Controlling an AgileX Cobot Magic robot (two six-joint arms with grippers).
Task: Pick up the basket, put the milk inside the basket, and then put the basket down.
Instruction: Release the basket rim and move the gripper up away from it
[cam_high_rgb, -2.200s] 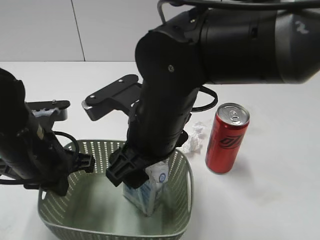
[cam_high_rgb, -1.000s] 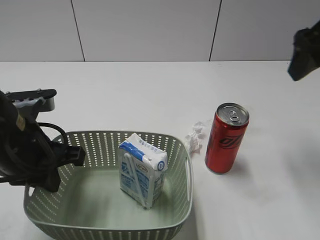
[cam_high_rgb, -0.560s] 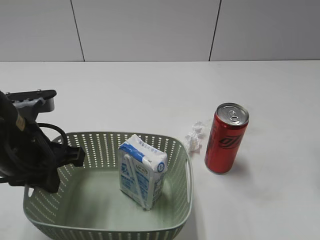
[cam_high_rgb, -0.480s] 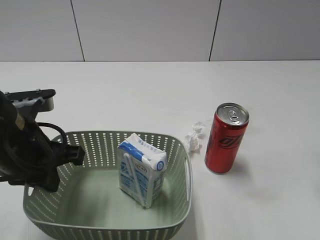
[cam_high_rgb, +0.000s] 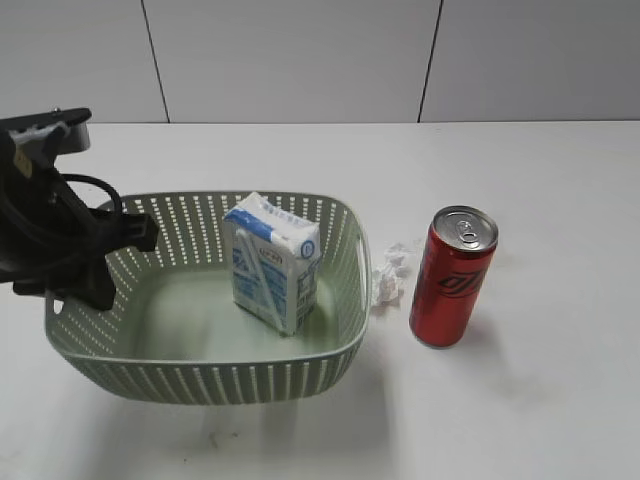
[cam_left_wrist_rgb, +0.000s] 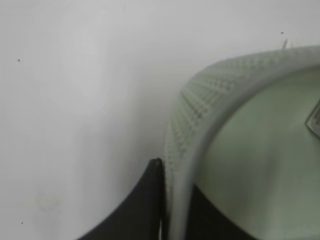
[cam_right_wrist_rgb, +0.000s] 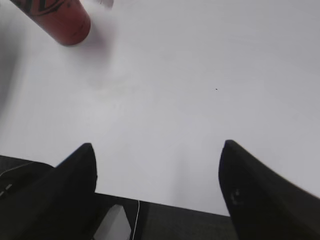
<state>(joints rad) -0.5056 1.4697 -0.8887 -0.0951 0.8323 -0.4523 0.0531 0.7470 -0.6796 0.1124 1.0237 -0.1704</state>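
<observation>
I judge the basket (cam_high_rgb: 205, 345) light, slightly flexible; left gripper (cam_left_wrist_rgb: 167, 200) clamps its left-edge rim, milk (cam_high_rgb: 270, 262) inside; right gripper (cam_right_wrist_rgb: 157, 172) spread empty.

- The basket (cam_high_rgb: 215, 375) was a soft, pale green, with rows of little slots all around its walls.
- The milk (cam_high_rgb: 270, 262) carton was white with blue print and a blue band near its top.
- The can (cam_high_rgb: 452, 277) was bright red with a dark mark on its side, and its top was shiny silver.
- The crumpled paper (cam_high_rgb: 391, 275) beside the can was white.
- The table (cam_high_rgb: 520, 190) was plain white.
- The wall (cam_high_rgb: 290, 60) behind was light grey with thin dark lines running down it.
- The left gripper (cam_left_wrist_rgb: 172, 212) was black.
- The right gripper (cam_right_wrist_rgb: 157, 172) was black too.
</observation>
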